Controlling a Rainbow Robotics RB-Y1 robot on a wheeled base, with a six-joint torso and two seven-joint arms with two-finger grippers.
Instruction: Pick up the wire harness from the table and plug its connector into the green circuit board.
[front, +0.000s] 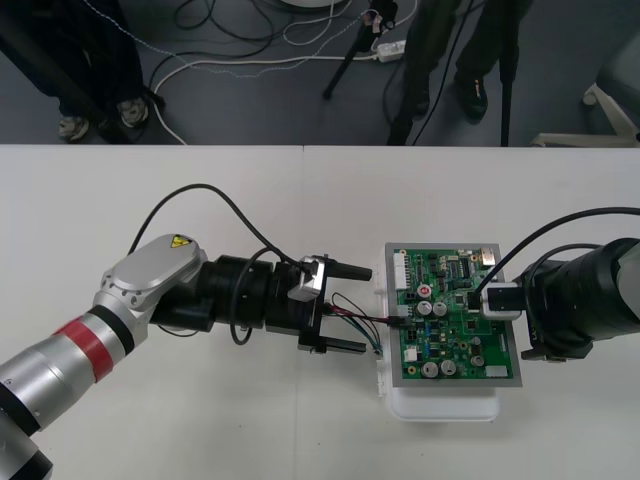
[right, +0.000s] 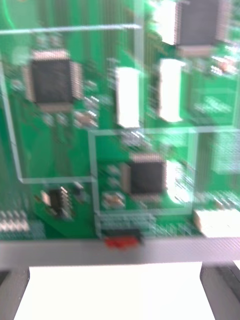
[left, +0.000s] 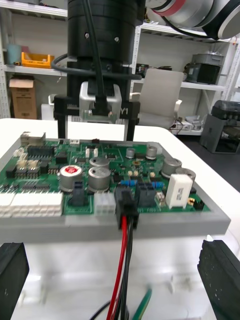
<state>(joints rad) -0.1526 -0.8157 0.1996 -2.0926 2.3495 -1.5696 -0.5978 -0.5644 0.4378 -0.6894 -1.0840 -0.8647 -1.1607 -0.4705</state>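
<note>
Plug sits in the board edge; left gripper fingers apart, wires loose between them, grip apparently unneeded; right gripper spread, moving beside the far side.

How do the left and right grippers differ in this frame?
The left gripper sits off the green circuit board, beside its edge; the right gripper is just beyond the board's opposite edge. The harness wires run between the left fingers, untouched, from the plug seated in the board; the right fingers hold nothing. Both are open.
</note>
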